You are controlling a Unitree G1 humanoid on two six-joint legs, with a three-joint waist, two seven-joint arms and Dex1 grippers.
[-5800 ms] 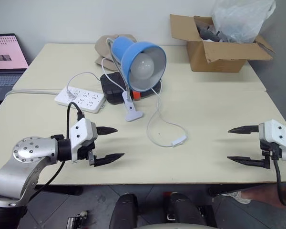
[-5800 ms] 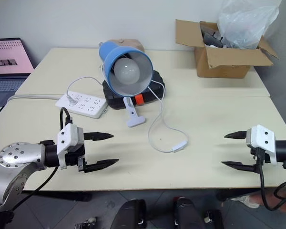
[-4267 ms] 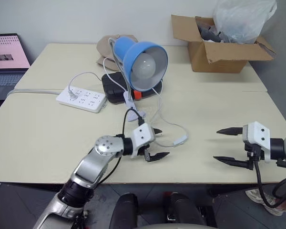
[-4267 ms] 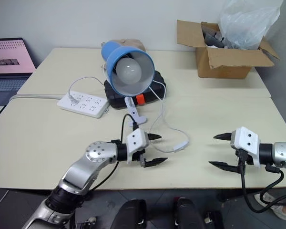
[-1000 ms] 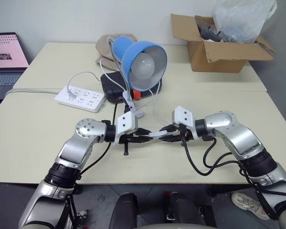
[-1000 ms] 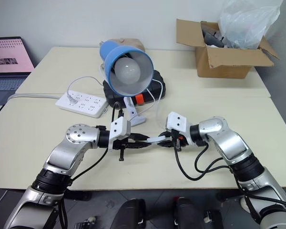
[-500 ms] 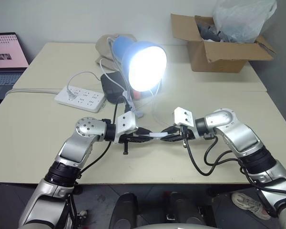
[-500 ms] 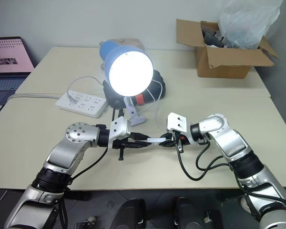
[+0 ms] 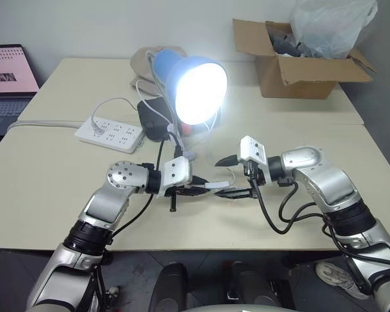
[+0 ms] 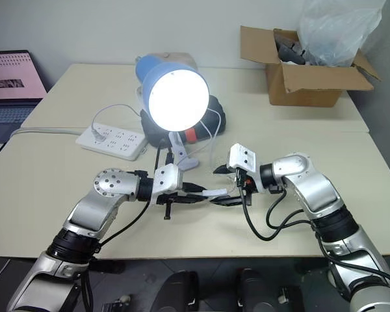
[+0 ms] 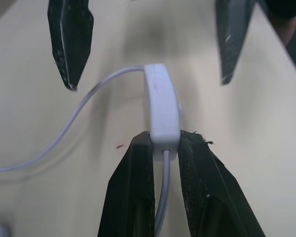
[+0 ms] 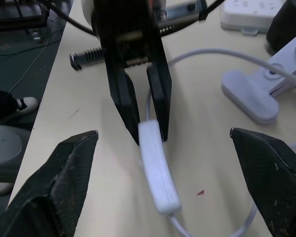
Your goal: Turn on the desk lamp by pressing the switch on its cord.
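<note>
The lamp (image 9: pixel 190 88) stood at the back of the desk (image 9: pixel 45 188), its bulb lit, so the task's aim appeared met; judged remaining was only letting go of the switch and drawing the arms back. The switch (image 11: pixel 162 113) on the cord (image 11: pixel 64 133) sat between the two arms, just above the desk's front half. The left claw (image 11: pixel 164 148) was clamped on one end of the switch. The right claw (image 12: pixel 160 163) stood wide open, its fingers apart on either side of the switch and touching nothing. A cardboard box (image 9: pixel 299 65) at the far right corner held a clear plastic bag (image 9: pixel 331 26) and some grey items, not identifiable.
</note>
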